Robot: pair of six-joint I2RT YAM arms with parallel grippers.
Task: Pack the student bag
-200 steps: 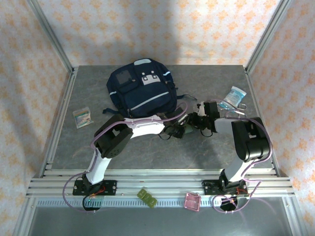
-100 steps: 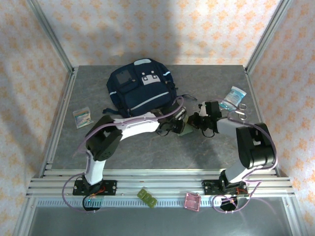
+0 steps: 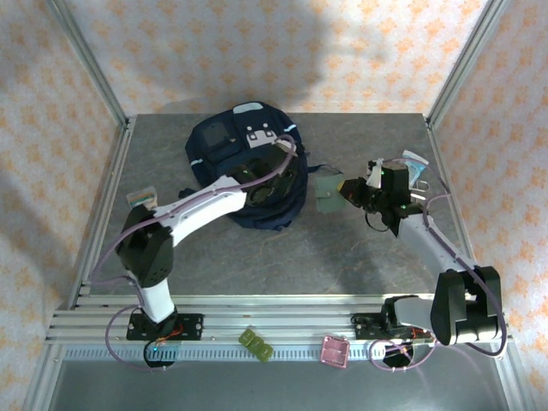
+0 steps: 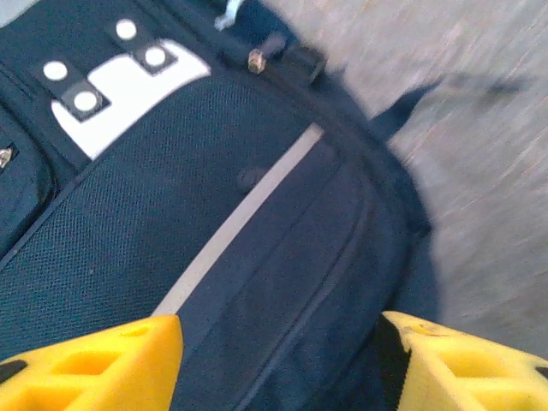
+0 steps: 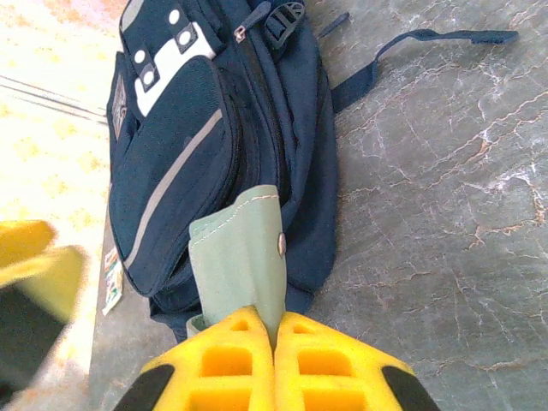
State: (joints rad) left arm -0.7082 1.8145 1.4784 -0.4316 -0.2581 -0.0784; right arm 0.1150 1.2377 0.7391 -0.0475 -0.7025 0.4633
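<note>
The student bag [image 3: 224, 147], a large navy backpack with a pale grey stripe, lies at the back middle of the table. My left gripper [image 3: 278, 181] hovers over its right side, its yellow fingers [image 4: 94, 364] spread open above the bag [image 4: 257, 214] with only fabric below them. My right gripper [image 3: 346, 193] is just right of the bag, shut on a pale green snap pouch [image 3: 328, 190]. In the right wrist view the pouch [image 5: 244, 248] sticks out from the closed gripper [image 5: 274, 330] toward the bag [image 5: 214, 128].
A pale blue packet [image 3: 413, 163] and scissors [image 3: 419, 184] lie at the back right. A small card pack [image 3: 143, 199] lies at the left edge. A green item [image 3: 257, 344] and a pink item [image 3: 334, 351] rest on the front rail.
The left gripper left the pouch and swung back over the bag. The right gripper carried the pouch up and to the right, away from the table's middle.
</note>
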